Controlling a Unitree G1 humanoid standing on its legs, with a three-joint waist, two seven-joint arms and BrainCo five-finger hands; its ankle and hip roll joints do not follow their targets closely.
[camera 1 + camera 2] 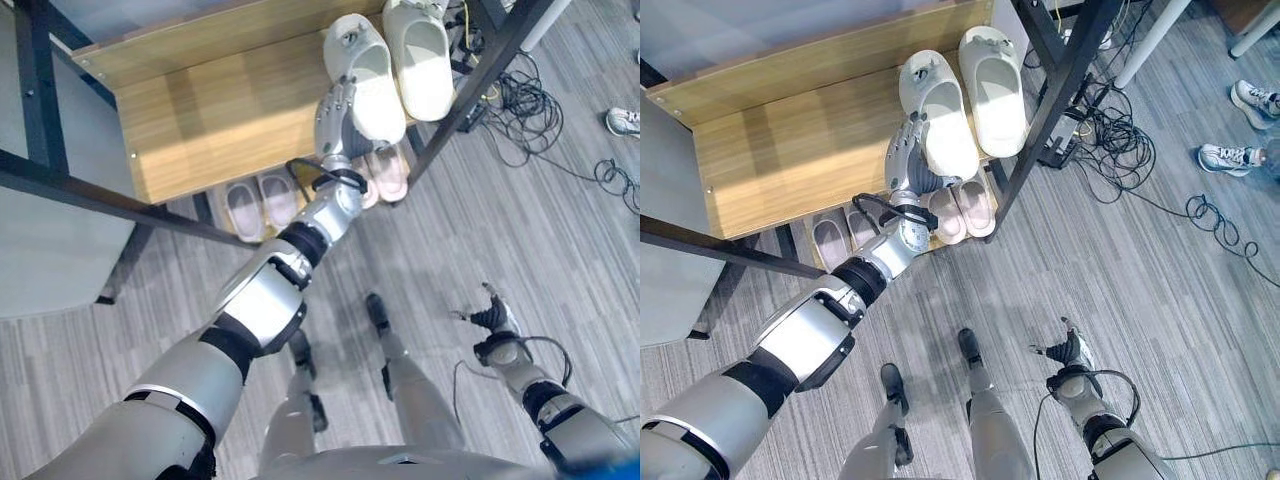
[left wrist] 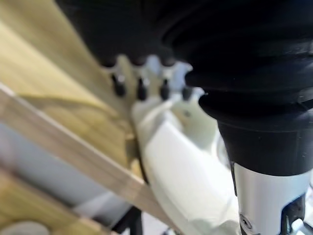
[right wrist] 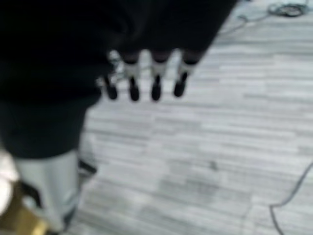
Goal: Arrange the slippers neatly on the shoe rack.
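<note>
white slipper (image 1: 945, 125) | left robot hand (image 1: 908, 152) beside it | pink pairs (image 1: 965, 208) beneath

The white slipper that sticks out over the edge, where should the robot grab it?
Probably by its heel end. The white slipper lies flat on the wooden shelf, heel overhanging the front edge, where the left hand already is. Coming from the front, on the side away from its twin, looks easiest.
</note>
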